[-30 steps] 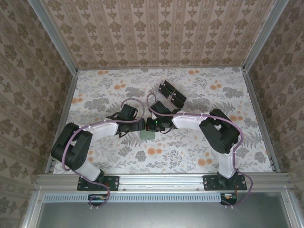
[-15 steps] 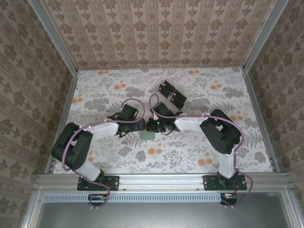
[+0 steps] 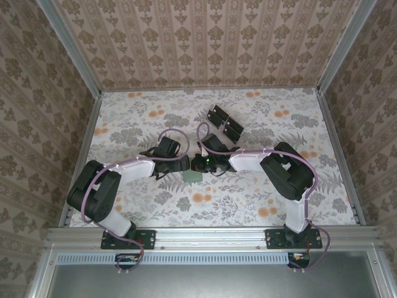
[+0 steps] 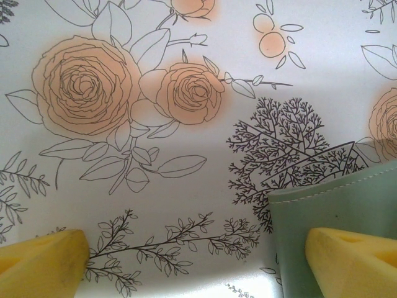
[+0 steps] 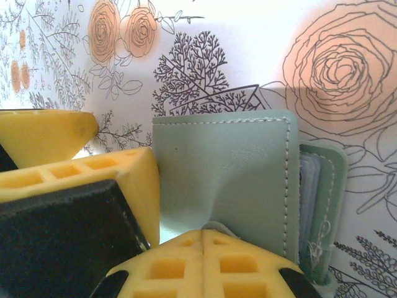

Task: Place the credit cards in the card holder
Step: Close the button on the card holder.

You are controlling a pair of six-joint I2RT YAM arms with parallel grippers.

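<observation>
The pale green card holder lies on the floral table between both grippers. My right gripper is shut, pinching the near edge of the holder's top flap, which puckers at the pads; inner pockets show at its right side. My left gripper is open, its yellow fingertips wide apart, one resting on the holder's corner, the other on bare table. From above the two grippers, left and right, nearly touch. The black credit cards lie grouped behind them.
The left gripper's yellow finger sits close against the holder's left edge in the right wrist view. Patterned walls enclose the table on three sides. The cards rest in a clear tray at the back centre.
The right wrist has shifted slightly to the right and back. The holder and the left arm stay where they were.
</observation>
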